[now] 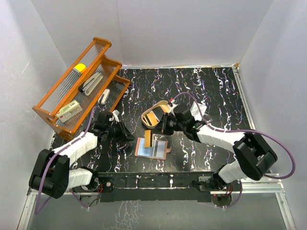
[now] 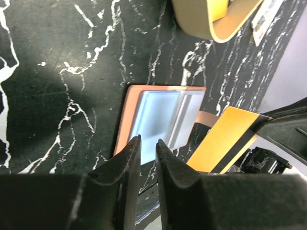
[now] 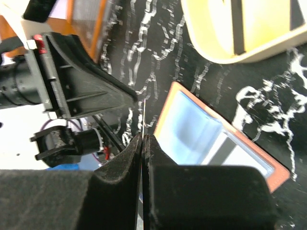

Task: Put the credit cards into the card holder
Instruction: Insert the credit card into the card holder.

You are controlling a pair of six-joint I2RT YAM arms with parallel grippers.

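The reddish-brown card holder (image 1: 152,148) lies open on the black marbled table, its pale clear pockets facing up. It also shows in the left wrist view (image 2: 160,117) and the right wrist view (image 3: 211,139). My right gripper (image 1: 154,135) is shut on an orange credit card with a dark stripe (image 2: 225,141). It holds the card upright over the holder's middle, and the card is edge-on in the right wrist view (image 3: 144,117). My left gripper (image 1: 128,136) is just left of the holder, its jaws almost together and empty (image 2: 147,143). A white printed card (image 2: 266,19) lies to the right of the tray.
A tan oval tray (image 1: 148,111) with an orange card in it stands just behind the holder. A large orange wire rack (image 1: 62,96) at the back left holds a cream box (image 1: 68,111) and other items. A small white object (image 1: 104,96) lies beside it.
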